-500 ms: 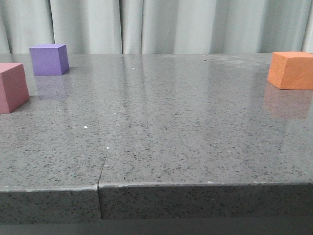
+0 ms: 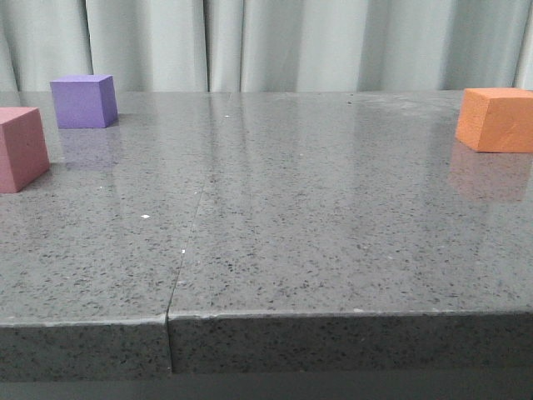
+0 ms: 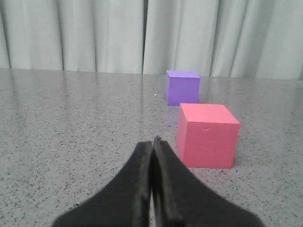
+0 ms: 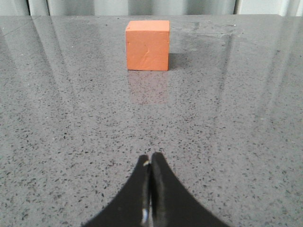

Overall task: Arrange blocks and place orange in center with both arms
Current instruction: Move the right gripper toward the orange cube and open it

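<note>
The orange cube (image 2: 496, 119) sits at the far right of the grey stone table; it also shows in the right wrist view (image 4: 147, 45), well ahead of my right gripper (image 4: 151, 157), which is shut and empty. The pinkish-red cube (image 2: 20, 148) sits at the left edge, the purple cube (image 2: 82, 101) behind it. In the left wrist view the pinkish-red cube (image 3: 207, 135) is just ahead and to one side of my left gripper (image 3: 152, 141), which is shut and empty; the purple cube (image 3: 182, 87) stands farther off. Neither arm shows in the front view.
The grey speckled table (image 2: 275, 217) has a seam (image 2: 187, 237) running from front to back left of the middle. Its front edge (image 2: 333, 315) is near the camera. Pale curtains (image 2: 275, 42) hang behind the table.
</note>
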`<state>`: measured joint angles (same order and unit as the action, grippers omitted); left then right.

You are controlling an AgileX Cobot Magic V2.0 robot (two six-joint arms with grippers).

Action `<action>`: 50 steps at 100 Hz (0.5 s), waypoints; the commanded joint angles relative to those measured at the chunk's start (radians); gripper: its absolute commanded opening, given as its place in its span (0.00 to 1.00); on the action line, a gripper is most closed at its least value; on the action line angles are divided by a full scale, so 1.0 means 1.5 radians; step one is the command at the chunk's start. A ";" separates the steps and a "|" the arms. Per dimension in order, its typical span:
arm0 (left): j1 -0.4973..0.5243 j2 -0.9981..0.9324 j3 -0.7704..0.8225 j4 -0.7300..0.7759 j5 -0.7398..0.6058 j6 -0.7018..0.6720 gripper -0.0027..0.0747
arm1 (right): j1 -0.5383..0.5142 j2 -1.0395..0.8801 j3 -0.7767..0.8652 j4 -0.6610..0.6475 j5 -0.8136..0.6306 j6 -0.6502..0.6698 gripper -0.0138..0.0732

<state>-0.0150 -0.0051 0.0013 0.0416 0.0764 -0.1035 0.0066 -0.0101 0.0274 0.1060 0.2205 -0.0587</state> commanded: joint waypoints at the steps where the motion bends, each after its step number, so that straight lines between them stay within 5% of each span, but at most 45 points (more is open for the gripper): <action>1: 0.000 -0.019 0.027 -0.005 -0.057 0.001 0.01 | 0.000 -0.016 -0.012 -0.025 -0.055 -0.004 0.08; 50: 0.000 -0.019 0.027 -0.005 -0.057 0.001 0.01 | 0.000 -0.016 -0.014 -0.049 -0.115 -0.004 0.08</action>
<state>-0.0150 -0.0051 0.0013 0.0416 0.0764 -0.1035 0.0066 -0.0101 0.0274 0.0427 0.1817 -0.0587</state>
